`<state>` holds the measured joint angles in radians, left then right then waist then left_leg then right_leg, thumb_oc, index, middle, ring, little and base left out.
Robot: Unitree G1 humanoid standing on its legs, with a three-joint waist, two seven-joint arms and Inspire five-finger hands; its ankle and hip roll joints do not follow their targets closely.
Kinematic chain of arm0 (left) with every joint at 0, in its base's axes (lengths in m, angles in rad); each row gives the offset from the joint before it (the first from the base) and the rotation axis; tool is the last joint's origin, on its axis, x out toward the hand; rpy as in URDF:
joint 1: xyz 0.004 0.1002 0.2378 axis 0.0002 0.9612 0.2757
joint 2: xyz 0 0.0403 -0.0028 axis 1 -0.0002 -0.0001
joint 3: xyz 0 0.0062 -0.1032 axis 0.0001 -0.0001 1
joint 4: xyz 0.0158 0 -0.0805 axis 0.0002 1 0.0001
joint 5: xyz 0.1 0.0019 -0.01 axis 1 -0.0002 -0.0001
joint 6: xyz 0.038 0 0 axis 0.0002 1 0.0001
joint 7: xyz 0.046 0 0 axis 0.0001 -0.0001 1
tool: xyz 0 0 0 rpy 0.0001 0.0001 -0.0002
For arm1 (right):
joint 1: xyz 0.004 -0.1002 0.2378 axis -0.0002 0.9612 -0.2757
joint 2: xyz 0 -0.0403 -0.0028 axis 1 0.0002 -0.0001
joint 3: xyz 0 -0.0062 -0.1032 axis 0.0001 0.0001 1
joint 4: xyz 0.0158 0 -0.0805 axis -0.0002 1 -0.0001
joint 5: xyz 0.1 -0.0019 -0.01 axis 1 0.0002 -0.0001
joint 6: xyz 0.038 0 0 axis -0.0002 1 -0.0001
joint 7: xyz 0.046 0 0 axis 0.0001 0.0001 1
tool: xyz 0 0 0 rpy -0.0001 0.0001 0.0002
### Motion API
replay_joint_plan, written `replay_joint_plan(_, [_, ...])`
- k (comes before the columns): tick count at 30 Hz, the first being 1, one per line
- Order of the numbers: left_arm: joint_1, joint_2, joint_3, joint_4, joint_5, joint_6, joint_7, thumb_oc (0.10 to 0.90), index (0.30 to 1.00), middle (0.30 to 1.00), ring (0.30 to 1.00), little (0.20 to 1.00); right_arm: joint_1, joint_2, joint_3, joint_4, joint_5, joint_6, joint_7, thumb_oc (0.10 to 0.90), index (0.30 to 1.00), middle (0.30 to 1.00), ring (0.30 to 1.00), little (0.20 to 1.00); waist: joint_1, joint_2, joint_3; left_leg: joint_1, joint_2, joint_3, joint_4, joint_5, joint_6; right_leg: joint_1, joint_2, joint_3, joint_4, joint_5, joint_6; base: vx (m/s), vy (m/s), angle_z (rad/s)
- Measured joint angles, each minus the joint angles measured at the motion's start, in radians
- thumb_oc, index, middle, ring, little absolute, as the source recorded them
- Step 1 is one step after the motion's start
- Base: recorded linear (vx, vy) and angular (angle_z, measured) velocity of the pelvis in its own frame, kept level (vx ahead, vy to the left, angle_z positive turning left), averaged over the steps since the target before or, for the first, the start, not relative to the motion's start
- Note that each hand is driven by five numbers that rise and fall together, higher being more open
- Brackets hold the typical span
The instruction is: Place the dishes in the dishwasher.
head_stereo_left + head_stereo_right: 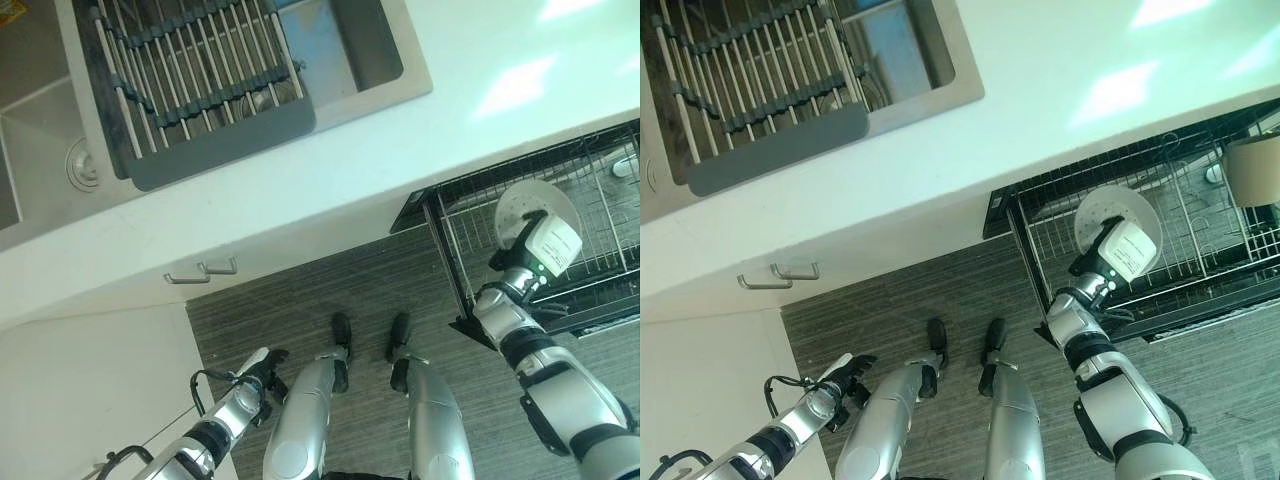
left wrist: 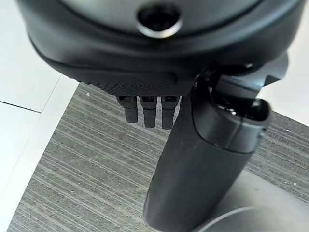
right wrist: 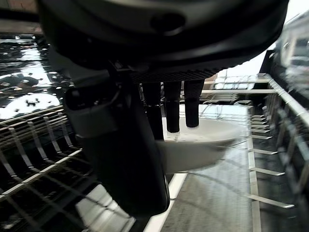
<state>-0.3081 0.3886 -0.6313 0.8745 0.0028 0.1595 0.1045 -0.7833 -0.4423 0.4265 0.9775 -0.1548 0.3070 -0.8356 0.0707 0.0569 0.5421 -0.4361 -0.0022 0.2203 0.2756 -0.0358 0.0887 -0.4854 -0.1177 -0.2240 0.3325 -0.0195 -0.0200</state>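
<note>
Fingers [image 3: 179,108] of the right hand [image 1: 522,262] curl over the top face of a round white ceramic plate [image 1: 537,212] while the thumb clamps it from beneath, a pinch that keeps the plate steady on its way in. It hangs over the pulled-out black and silver wire dishwasher rack [image 1: 600,215] at the right of the frame, tilted rather than flat, probably so its rim can slip between the upright tines. Whether it touches the wires yet I cannot tell.

At the lower left, the left hand [image 1: 262,366] hangs idle over the floor, fingers [image 2: 149,112] straight and relaxed, holding nothing.

A white countertop [image 1: 380,150] crosses the frame diagonally. At the upper left, a stainless-steel sink [image 1: 45,130] carries a grey slatted roll-up drying rack [image 1: 200,80]. Below the counter sit white cabinet fronts with two metal drawer handles [image 1: 202,270], and a grey striped wood-grain floor [image 1: 300,290] fills the lower middle. A tan cylindrical container [image 1: 1252,170] stands in the rack's far right.
</note>
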Motion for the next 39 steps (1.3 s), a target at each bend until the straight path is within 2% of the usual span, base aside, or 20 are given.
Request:
replay_joint_plan(1, [0.001, 0.000, -0.003, -0.004, 0.000, 0.009, 0.001, 0.800, 0.900, 0.900, 0.900, 0.900, -0.002, -0.001, 0.014, -0.002, -0.002, -0.027, 0.095, 0.800, 0.900, 0.900, 0.900, 0.900, 0.004, 0.000, 0.000, 0.001, 0.001, 0.000, -0.001, 0.001, -0.001, 0.000, 0.001, 0.000, -0.001, 0.001, -0.001, 0.00, 0.000, 0.00])
replay_joint_plan(3, [0.001, 0.000, 0.000, -0.006, 0.000, 0.013, 0.001, 0.800, 0.900, 0.900, 0.900, 0.900, -0.001, -0.001, 0.041, -0.004, -0.007, -0.045, 0.183, 0.800, 0.900, 0.900, 0.900, 0.900, 0.003, 0.000, 0.000, 0.001, 0.002, 0.000, -0.002, 0.003, -0.002, 0.000, 0.001, -0.001, -0.003, 0.002, -0.003, 0.00, -0.046, 0.01])
replay_joint_plan(8, [0.008, 0.031, 0.018, -0.042, 0.002, 0.040, -0.029, 0.800, 0.900, 0.900, 0.900, 0.900, -0.051, -0.127, 0.072, 0.020, 0.021, -0.144, 0.543, 0.800, 0.900, 0.900, 0.900, 0.900, -0.008, -0.014, -0.003, 0.031, 0.006, -0.007, 0.006, 0.005, -0.001, 0.040, 0.001, -0.011, -0.001, 0.005, -0.004, 0.01, -0.084, 0.03])
replay_joint_plan(11, [0.011, 0.049, 0.040, -0.097, 0.002, 0.059, -0.031, 0.800, 0.900, 0.900, 0.900, 0.900, -0.087, -0.159, 0.085, 0.028, 0.021, -0.157, 0.655, 0.800, 0.900, 0.900, 0.900, 0.900, 0.001, -0.016, -0.004, 0.033, 0.011, -0.008, 0.013, 0.007, -0.005, 0.045, 0.004, -0.013, -0.005, 0.005, -0.001, 0.01, -0.065, 0.00])
replay_joint_plan(14, [0.012, 0.059, 0.049, -0.115, 0.003, 0.061, -0.032, 0.800, 0.900, 0.900, 0.900, 0.900, -0.073, -0.151, 0.100, -0.026, 0.022, -0.170, 0.683, 0.800, 0.900, 0.900, 0.900, 0.900, 0.001, -0.018, -0.004, 0.034, 0.020, -0.009, 0.019, 0.007, -0.006, 0.056, 0.014, -0.015, -0.018, 0.013, 0.000, 0.03, -0.044, -0.02])
replay_joint_plan(18, [0.037, 0.059, 0.081, -0.117, 0.003, 0.062, -0.031, 0.800, 0.900, 0.900, 0.900, 0.900, 0.008, -0.150, 0.091, -0.184, 0.053, -0.133, 0.630, 0.800, 0.900, 0.900, 0.900, 0.900, -0.015, -0.030, -0.003, 0.060, 0.024, -0.008, 0.016, 0.009, -0.006, 0.095, 0.026, -0.015, -0.048, 0.036, -0.009, 0.03, -0.034, -0.02])
replay_joint_plan(21, [0.057, 0.059, 0.097, -0.125, 0.003, 0.081, -0.030, 0.800, 0.900, 0.900, 0.900, 0.900, 0.138, -0.150, 0.009, -0.354, 0.104, -0.110, 0.552, 0.800, 0.900, 0.900, 0.900, 0.900, -0.020, -0.044, -0.003, 0.092, 0.026, -0.004, 0.014, 0.001, -0.004, 0.136, 0.031, -0.012, -0.074, 0.043, -0.005, 0.01, -0.029, -0.05])
replay_joint_plan(25, [0.122, 0.055, 0.156, -0.128, 0.012, 0.080, -0.031, 0.800, 0.900, 0.900, 0.900, 0.900, 0.322, -0.123, -0.094, -0.636, 0.127, -0.104, 0.385, 0.800, 0.900, 0.900, 0.900, 0.900, -0.053, -0.056, -0.002, 0.164, 0.032, 0.014, 0.003, -0.014, -0.005, 0.218, 0.044, 0.003, -0.128, 0.060, 0.001, 0.02, -0.030, -0.14])
replay_joint_plan(27, [0.145, 0.053, 0.166, -0.114, 0.014, 0.080, -0.030, 0.800, 0.900, 0.900, 0.900, 0.900, 0.372, -0.103, -0.107, -0.711, 0.124, -0.116, 0.283, 0.800, 0.900, 0.900, 0.900, 0.900, -0.075, -0.065, -0.004, 0.210, 0.035, 0.022, -0.012, -0.025, -0.009, 0.266, 0.051, 0.014, -0.155, 0.061, 0.012, 0.00, -0.043, -0.20])
replay_joint_plan(30, [0.144, 0.038, 0.182, -0.080, 0.026, 0.075, -0.030, 0.800, 0.900, 0.900, 0.900, 0.900, 0.407, -0.078, -0.150, -0.721, 0.122, -0.122, 0.217, 0.800, 0.900, 0.900, 0.900, 0.900, -0.097, -0.068, -0.004, 0.239, 0.036, 0.029, -0.013, -0.026, -0.011, 0.290, 0.051, 0.018, -0.155, 0.060, 0.013, 0.08, -0.033, -0.06])
replay_joint_plan(33, [0.182, 0.016, 0.203, -0.049, 0.055, 0.054, -0.031, 0.800, 0.900, 0.900, 0.900, 0.900, 0.464, -0.076, -0.174, -0.731, 0.121, -0.126, 0.175, 0.800, 0.900, 0.900, 0.900, 0.900, -0.105, -0.067, -0.005, 0.317, 0.035, 0.040, -0.036, -0.048, -0.021, 0.352, 0.052, 0.030, -0.159, 0.039, 0.011, 0.06, -0.044, -0.13])
replay_joint_plan(36, [0.213, 0.012, 0.236, -0.046, 0.059, 0.028, -0.030, 0.800, 0.900, 0.900, 0.900, 0.900, 0.509, -0.076, -0.253, -0.786, 0.136, -0.173, 0.121, 0.800, 0.900, 0.900, 0.900, 0.900, -0.120, -0.064, -0.009, 0.329, 0.036, 0.042, -0.039, -0.051, -0.023, 0.360, 0.053, 0.029, -0.153, 0.030, 0.007, 0.09, -0.040, -0.02])
replay_joint_plan(39, [0.219, -0.021, 0.264, -0.001, 0.057, 0.022, -0.027, 0.800, 0.900, 0.900, 0.900, 0.900, 0.563, -0.073, -0.332, -0.868, 0.191, -0.285, 0.038, 0.800, 0.900, 0.900, 0.900, 0.900, -0.126, -0.057, -0.013, 0.350, 0.040, 0.045, -0.041, -0.054, -0.036, 0.376, 0.058, 0.033, -0.152, 0.023, 0.006, 0.09, -0.025, -0.04])
